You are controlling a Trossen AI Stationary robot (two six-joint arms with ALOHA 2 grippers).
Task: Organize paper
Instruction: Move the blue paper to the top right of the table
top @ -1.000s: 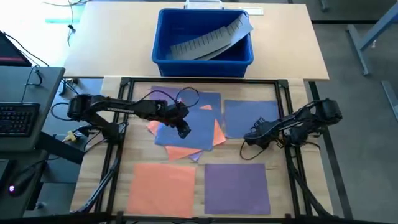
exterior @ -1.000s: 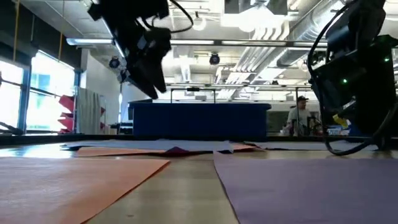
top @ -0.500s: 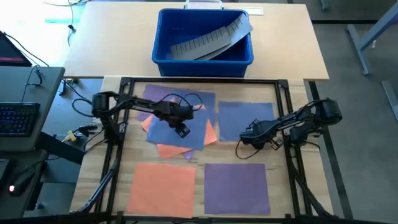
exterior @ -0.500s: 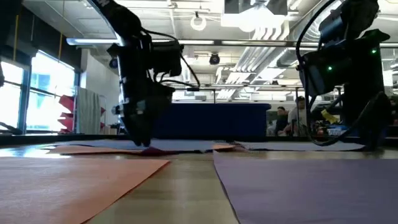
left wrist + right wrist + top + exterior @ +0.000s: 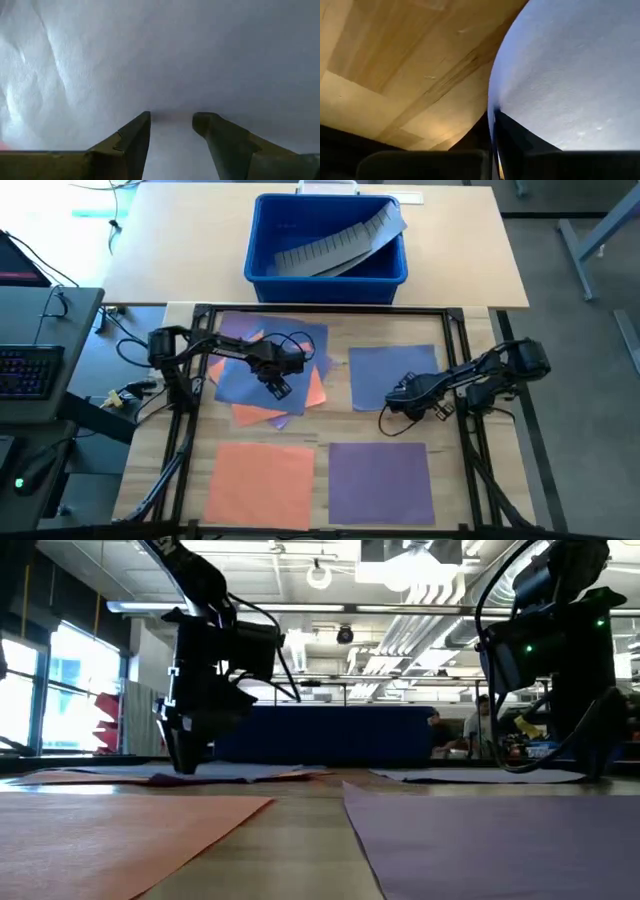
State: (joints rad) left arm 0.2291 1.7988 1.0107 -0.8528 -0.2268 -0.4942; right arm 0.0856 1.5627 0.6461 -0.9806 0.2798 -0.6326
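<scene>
Left gripper is pressed tip-down on the blue top sheet of the mixed pile at table centre-left — fingers slightly parted, nothing pinched. Right gripper is closed on the edge of the separate blue sheet — seen clamped in the right wrist view. Orange sheet and purple sheet are laid flat along the near edge.

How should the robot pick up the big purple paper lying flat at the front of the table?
Probably by an edge, not the middle. The purple sheet lies flat on the table and is far wider than an end effector, so nothing there fits between fingers. Its edge facing the right end effector is bare; coming from that side, fingers might lift it and pinch.
</scene>
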